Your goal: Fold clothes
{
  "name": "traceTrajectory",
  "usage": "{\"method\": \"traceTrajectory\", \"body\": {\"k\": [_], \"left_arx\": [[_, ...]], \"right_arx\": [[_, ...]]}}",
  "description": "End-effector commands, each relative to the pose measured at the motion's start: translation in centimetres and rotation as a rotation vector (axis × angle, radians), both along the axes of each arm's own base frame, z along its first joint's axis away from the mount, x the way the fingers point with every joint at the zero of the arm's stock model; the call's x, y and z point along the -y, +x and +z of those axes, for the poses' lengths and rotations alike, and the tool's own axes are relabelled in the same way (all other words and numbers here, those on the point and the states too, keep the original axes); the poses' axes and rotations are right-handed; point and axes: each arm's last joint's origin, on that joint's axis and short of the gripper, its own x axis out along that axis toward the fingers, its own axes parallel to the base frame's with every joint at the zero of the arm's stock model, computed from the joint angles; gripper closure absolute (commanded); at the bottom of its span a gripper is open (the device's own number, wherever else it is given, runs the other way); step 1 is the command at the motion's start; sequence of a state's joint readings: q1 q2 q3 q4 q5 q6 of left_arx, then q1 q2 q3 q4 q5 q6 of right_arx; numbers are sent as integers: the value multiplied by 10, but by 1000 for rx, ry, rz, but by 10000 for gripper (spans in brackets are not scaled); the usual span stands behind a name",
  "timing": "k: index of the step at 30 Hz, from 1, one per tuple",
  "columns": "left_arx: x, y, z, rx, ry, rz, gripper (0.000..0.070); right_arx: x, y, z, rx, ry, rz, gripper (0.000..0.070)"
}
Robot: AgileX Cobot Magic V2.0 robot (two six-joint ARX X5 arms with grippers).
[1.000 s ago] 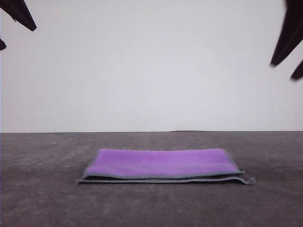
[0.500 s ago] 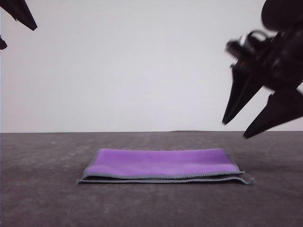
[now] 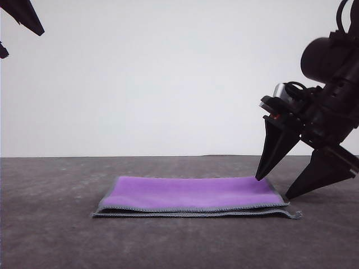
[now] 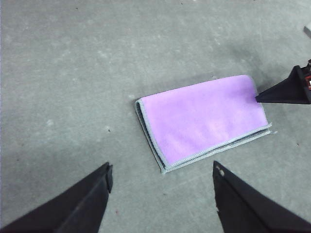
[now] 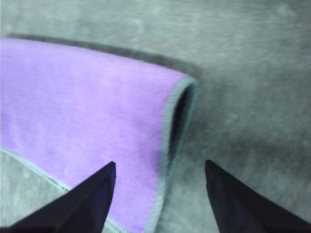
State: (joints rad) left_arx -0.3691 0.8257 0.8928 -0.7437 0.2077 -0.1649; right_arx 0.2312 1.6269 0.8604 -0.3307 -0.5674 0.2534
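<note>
Dark grey, matte tabletop [image 3: 50,235] runs back to a plain white wall [image 3: 168,78], and near its middle lies the cloth [image 3: 193,193], folded in half with its bright purple side up and a light-grey stitched edging tracing the border. In the front view the fold makes a long flat band, two layers showing along the near edge, with the lower layer sticking out slightly at the right corner. In the right wrist view the folded end curls up a little, leaving a dark gap between the layers. The right gripper [image 3: 273,189] sits low at that right end, its black jaws spread wide: one fingertip [image 3: 259,177] reaches the far right corner of the cloth, whether touching it or just above cannot be told, and the other points down at the table just beside the cloth's right edge; nothing is gripped between them. The left gripper [image 4: 160,172] is high at the upper left of the front view, well apart from the cloth, its jaws also spread wide and holding nothing.
</note>
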Motion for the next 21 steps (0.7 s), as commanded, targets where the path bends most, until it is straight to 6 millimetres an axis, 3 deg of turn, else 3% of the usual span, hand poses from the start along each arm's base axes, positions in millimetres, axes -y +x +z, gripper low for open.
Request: {"method": "traceTrajectory", "body": {"k": [1,12,14,17,18,21], "left_arx": [[1,1,3,15,0,-6,307],[1,1,3,10,-9,2,307],[1,1,3,9,-10,2,307],[1,1,3,9,-10,2,307],[1,1,3,9,-10,2,307],[1,2,3,12,-11,3,307]], "right_arx": [[-1,4,-6,1,20,32,321],[-10,8,-24,-56,172,122,334],[-10,9,-24,-54,173,121,435],[-9,9,-24,-57,175,111,660],[-8,9,-24,-56,175,107,700],[-4,11,-23,-56,178,93,700]]}}
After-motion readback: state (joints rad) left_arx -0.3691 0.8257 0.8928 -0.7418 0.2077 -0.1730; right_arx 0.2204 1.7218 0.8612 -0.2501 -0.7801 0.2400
